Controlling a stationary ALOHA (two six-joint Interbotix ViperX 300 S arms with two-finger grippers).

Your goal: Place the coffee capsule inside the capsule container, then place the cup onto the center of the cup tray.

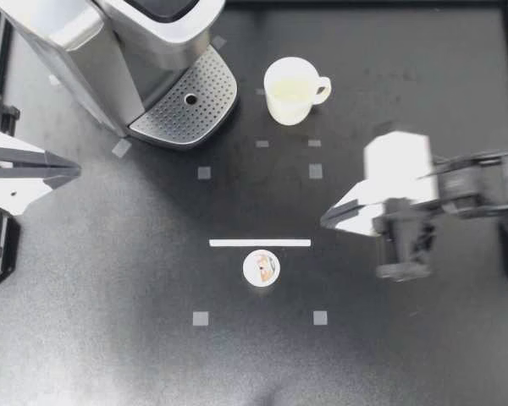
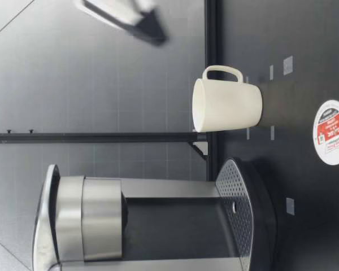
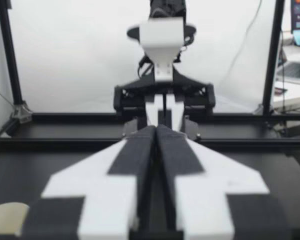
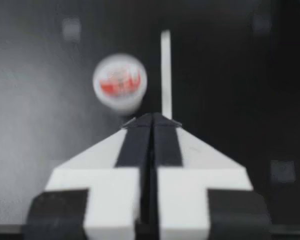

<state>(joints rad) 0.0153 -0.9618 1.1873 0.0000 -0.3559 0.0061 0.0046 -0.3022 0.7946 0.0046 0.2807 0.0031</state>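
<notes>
Both grippers closed and empty; capsule and cup stand free on the bench.

Top view: the left gripper (image 1: 74, 172) sits at the left edge, its fingers pressed together on nothing. The right gripper (image 1: 326, 222), right of centre, also has its fingers closed and empty. The capsule (image 1: 261, 268) stands on the bench (image 1: 110, 296) low in the middle, just under a white strip (image 1: 260, 243), near the right gripper but apart from it. The cup (image 1: 290, 89) stands at upper middle, beside the tray (image 1: 186, 106) of the machine (image 1: 110, 42) at upper left.

Low view: the cup (image 2: 226, 105) is upright, apart from the tray (image 2: 240, 209). The capsule (image 2: 331, 131) is nearer the camera, and a blurred gripper (image 2: 158, 36) hangs above the cup.

Left wrist view: the fingers meet, and the right arm (image 3: 162, 75) is ahead.

Right wrist view: the fingers are closed, and the capsule (image 4: 120, 85) is just ahead of the tips and to one side, beside the strip (image 4: 165, 75).
</notes>
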